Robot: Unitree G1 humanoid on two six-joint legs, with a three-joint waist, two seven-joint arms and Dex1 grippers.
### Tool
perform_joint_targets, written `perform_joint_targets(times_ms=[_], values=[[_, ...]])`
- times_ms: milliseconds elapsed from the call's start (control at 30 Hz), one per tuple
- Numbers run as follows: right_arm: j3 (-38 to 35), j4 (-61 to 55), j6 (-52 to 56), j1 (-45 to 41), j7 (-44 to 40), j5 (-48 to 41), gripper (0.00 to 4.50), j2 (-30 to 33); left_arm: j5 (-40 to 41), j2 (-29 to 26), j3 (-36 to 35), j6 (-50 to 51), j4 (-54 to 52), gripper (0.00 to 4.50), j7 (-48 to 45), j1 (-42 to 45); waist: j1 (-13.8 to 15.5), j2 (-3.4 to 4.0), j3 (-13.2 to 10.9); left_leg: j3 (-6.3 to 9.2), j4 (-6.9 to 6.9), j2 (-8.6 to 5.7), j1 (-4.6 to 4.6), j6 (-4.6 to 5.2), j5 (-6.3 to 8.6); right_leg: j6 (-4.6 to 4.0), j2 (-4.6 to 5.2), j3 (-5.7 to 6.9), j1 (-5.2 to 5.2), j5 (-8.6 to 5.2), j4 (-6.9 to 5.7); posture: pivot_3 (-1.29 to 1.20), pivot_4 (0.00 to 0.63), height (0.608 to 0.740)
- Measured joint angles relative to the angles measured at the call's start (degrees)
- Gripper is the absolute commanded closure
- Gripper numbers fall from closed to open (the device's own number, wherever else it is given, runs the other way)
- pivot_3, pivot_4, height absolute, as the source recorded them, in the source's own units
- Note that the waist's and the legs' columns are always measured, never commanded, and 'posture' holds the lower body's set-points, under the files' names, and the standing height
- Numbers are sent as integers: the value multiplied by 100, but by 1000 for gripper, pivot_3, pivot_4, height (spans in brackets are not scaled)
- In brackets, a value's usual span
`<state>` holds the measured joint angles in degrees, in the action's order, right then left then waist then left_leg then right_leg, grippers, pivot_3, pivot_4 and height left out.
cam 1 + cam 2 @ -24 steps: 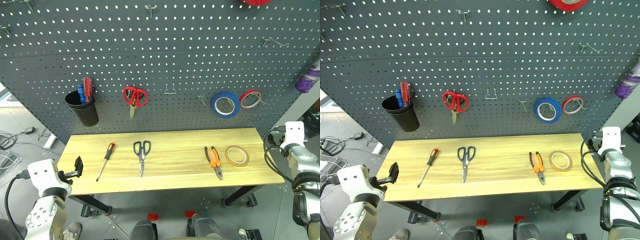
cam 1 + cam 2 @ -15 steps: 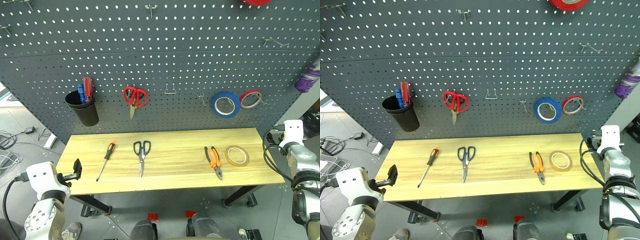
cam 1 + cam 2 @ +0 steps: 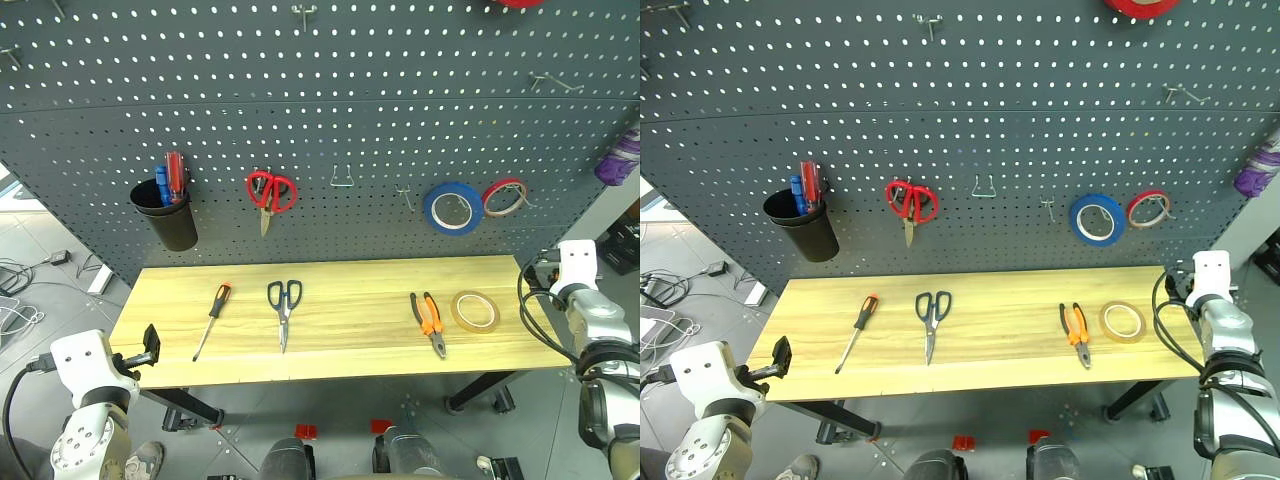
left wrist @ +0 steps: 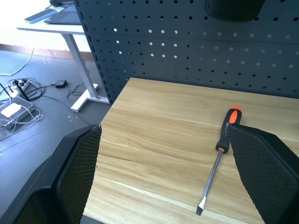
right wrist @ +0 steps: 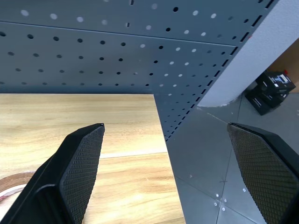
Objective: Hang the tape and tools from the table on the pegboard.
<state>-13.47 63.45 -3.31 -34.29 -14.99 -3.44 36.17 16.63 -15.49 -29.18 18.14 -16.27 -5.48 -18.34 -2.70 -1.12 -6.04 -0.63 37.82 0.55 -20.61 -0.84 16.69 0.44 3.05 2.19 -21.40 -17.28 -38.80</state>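
Lying untouched on the table [image 3: 340, 300] are the screwdriver [image 3: 212, 320] near the left end, the scissors [image 3: 282, 312] left of centre, and the pliers [image 3: 427, 322] with the tape [image 3: 474, 311] just beside them near the right end — none of them yet hangs on the pegboard [image 3: 330, 110]. Both grippers — left [image 4: 163, 177] off the front-left corner, right [image 5: 163, 172] past the right edge — stand wide open and empty. The flat tape ring may slide from the fingers, or miss its hook.

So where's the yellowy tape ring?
In the left eye view the tape lies flat near the right end of the table, just right of the pliers.
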Motion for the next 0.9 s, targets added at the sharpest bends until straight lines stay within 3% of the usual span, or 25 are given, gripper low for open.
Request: perform_joint_targets(times_ms=[133,300,500,900], values=[[14,0,-28,0,-14,0,0,-1,2,-3,0,3,-6,13,1,32,-8,3,0,50,3,-11,-22,1,-1,-1,15,56,32,0,10,-52,58,740],[21,0,-93,-10,-2,6,0,0,0,-20,-2,16,-16,13,0,97,-42,53,-20,344,4,-106,-28,8,-35,-5,103,358,188,-9,90,-54,58,740],[71,0,-97,-37,6,8,0,-7,-22,-40,-29,24,-16,13,-1,81,158,74,-36,295,-4,-91,-36,-2,-40,-7,87,302,142,-8,83,-59,63,740],[135,-772,-28,697,-304,-2,0,9,-126,-271,481,369,-391,13,-270,424,86,71,-93,182,-2,-88,-20,11,-32,26,88,187,114,12,88,-165,115,740]])
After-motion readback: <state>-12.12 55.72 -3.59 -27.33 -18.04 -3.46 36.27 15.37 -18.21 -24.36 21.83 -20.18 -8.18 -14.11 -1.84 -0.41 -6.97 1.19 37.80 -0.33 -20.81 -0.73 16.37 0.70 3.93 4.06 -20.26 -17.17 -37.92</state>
